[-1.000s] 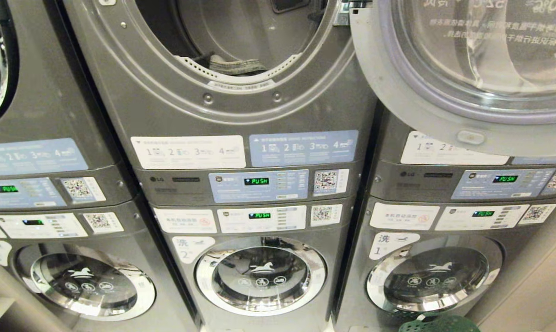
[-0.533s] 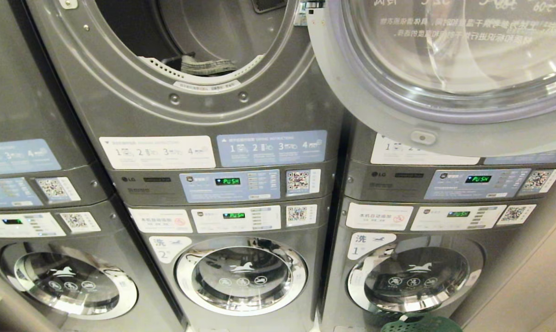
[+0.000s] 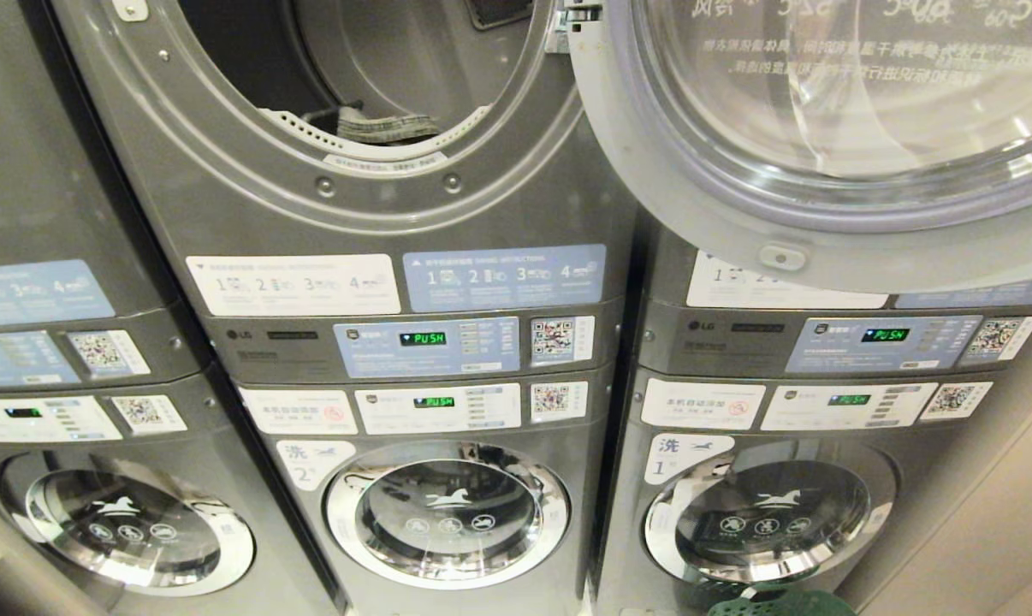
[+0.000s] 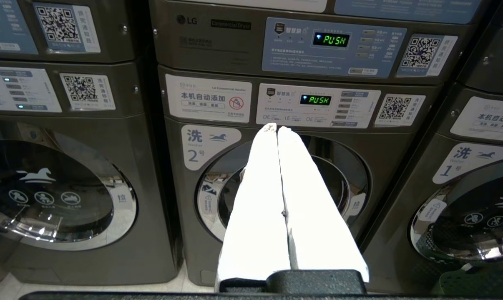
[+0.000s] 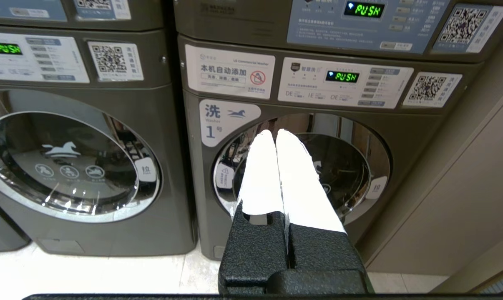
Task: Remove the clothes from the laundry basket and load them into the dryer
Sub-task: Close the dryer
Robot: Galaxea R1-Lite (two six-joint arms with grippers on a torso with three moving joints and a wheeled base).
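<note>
A folded, ribbed cloth (image 3: 388, 128) lay at the front lip of the grey steel dryer (image 3: 379, 214) drum, beside its round glass door (image 3: 824, 137). The left gripper (image 4: 277, 129) and right gripper (image 5: 275, 134) pressed their smooth white fingers together, empty. The green perforated laundry basket (image 3: 777, 604) sat at the floor's edge.

Before me the dryer (image 3: 328, 197) sits on washer two (image 3: 447, 513); clothes (image 3: 383, 128) lie in its drum, its door (image 3: 824, 145) swung right, the laundry basket (image 3: 777, 604) below.
</note>
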